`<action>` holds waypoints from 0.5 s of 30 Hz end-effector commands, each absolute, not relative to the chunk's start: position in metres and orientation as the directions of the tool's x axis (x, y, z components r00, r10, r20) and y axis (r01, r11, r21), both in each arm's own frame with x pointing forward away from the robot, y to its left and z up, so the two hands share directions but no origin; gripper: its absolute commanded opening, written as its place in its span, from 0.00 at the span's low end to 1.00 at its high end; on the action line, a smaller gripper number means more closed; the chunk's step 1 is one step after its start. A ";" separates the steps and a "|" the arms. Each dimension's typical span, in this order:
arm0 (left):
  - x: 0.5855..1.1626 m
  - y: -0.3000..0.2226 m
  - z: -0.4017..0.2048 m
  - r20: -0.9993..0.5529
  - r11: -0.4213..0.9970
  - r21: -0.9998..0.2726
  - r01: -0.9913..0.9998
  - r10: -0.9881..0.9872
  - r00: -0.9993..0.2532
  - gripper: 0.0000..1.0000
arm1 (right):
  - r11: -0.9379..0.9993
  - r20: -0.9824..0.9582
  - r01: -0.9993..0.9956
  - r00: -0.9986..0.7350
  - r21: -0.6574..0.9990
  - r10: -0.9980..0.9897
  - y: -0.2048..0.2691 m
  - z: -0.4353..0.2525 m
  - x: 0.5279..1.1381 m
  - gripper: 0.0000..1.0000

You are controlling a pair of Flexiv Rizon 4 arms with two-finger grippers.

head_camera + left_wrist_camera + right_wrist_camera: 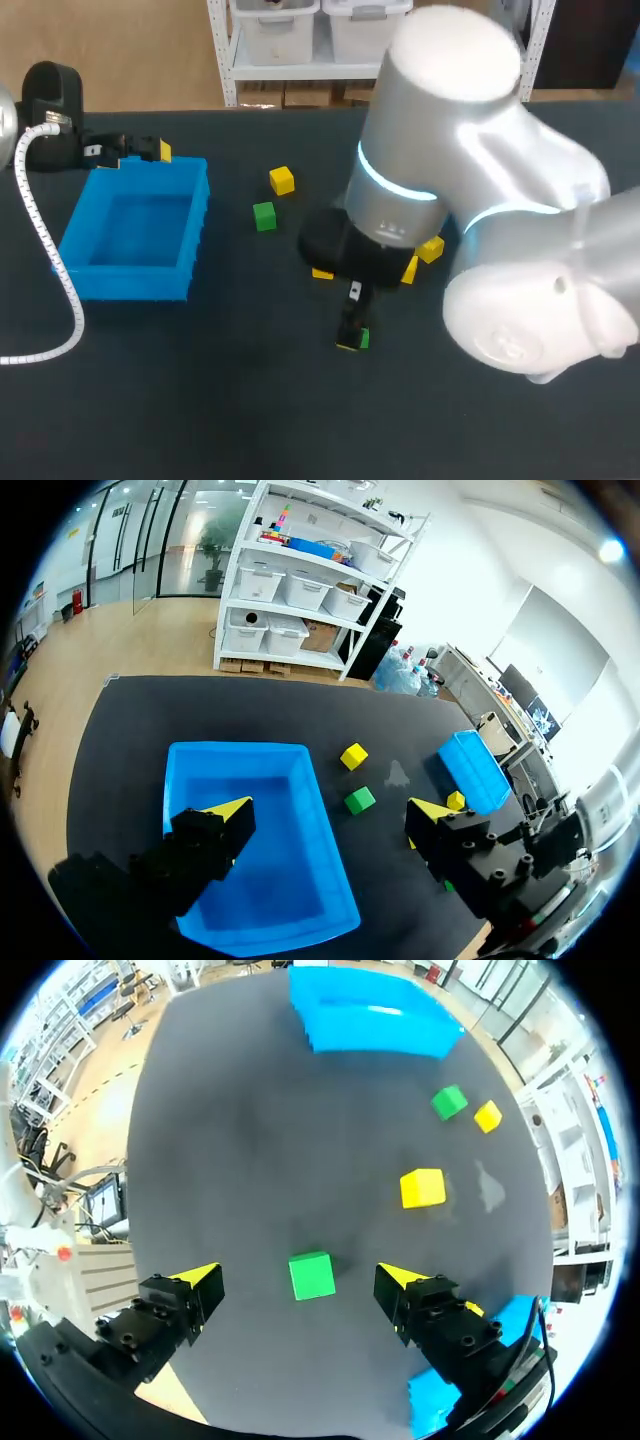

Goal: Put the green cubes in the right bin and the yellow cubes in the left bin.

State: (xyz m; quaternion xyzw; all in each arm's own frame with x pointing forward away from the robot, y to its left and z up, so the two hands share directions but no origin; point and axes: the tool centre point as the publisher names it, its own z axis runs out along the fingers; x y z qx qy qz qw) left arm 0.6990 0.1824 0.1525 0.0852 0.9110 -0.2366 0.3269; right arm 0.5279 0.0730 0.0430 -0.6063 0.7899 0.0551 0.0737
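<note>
My right gripper is open, and a green cube lies on the table between its fingers, touching neither. That cube shows under the gripper in the head view. A yellow cube lies ahead of the gripper. Further on sit a second green cube and another yellow cube. One more yellow cube lies by my right arm. My left gripper hangs open and empty over the left blue bin. The right blue bin is hidden behind my right arm in the head view.
A white coiled cable runs along the left bin's outer side. My left gripper hangs at the table's far left corner. My right arm covers the table's right side.
</note>
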 end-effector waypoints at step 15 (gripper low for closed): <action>0.699 0.185 0.151 -0.641 0.867 -0.382 0.319 0.000 -0.768 1.00 | 0.256 -0.137 -0.966 -0.257 0.019 -0.957 0.065 0.002 0.530 0.01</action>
